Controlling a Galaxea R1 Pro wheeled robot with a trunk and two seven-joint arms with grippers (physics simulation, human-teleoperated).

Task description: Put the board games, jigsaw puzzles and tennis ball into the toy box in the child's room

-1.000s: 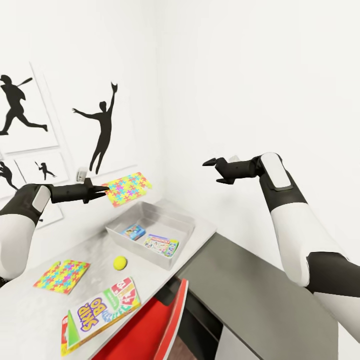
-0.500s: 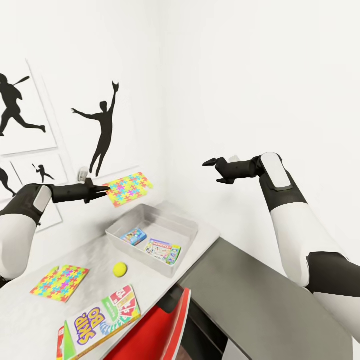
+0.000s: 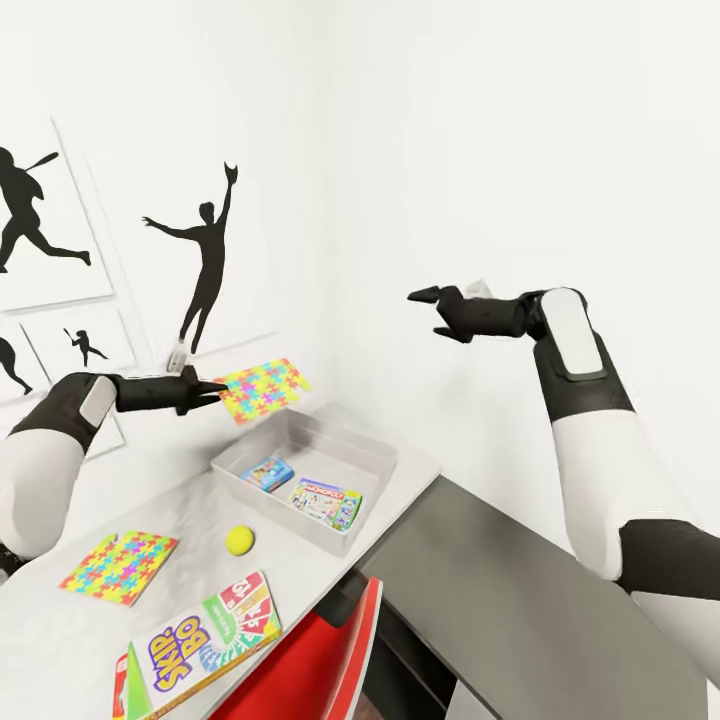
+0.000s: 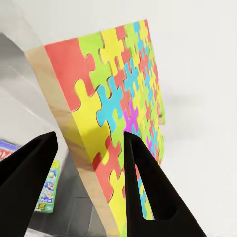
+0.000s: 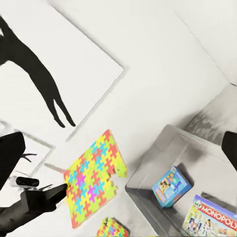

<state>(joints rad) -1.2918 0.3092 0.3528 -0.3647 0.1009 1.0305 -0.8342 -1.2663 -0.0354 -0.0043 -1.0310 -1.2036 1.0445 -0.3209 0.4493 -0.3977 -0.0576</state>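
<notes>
The left gripper (image 3: pixel 208 390) is closed on one jigsaw puzzle (image 3: pixel 264 386), pinching it at its near edge, with one finger (image 4: pixel 148 192) on the coloured face and the other behind. It holds the puzzle in the air above the back rim of the toy box (image 3: pixel 375 468), tilted, most likely so that it can slide down into the box when let go. I judge this to be the step of carrying the puzzle over the box, just before the release.

Inside the toy box lie the small blue board game (image 3: pixel 267 471) and the Monopoly game (image 3: pixel 325 502), side by side and flat.

On the table (image 3: pixel 190 500), in front of the toy box, are the things not yet put away: the tennis ball (image 3: pixel 239 540) near the box, the second jigsaw puzzle (image 3: pixel 119 565) further from it, and the Skip-Bo game (image 3: pixel 205 635) furthest, at the table's front edge.

The right gripper (image 3: pixel 427 308) hangs high beside the toy box with its fingers apart and nothing between them, probably kept out of the way.
</notes>
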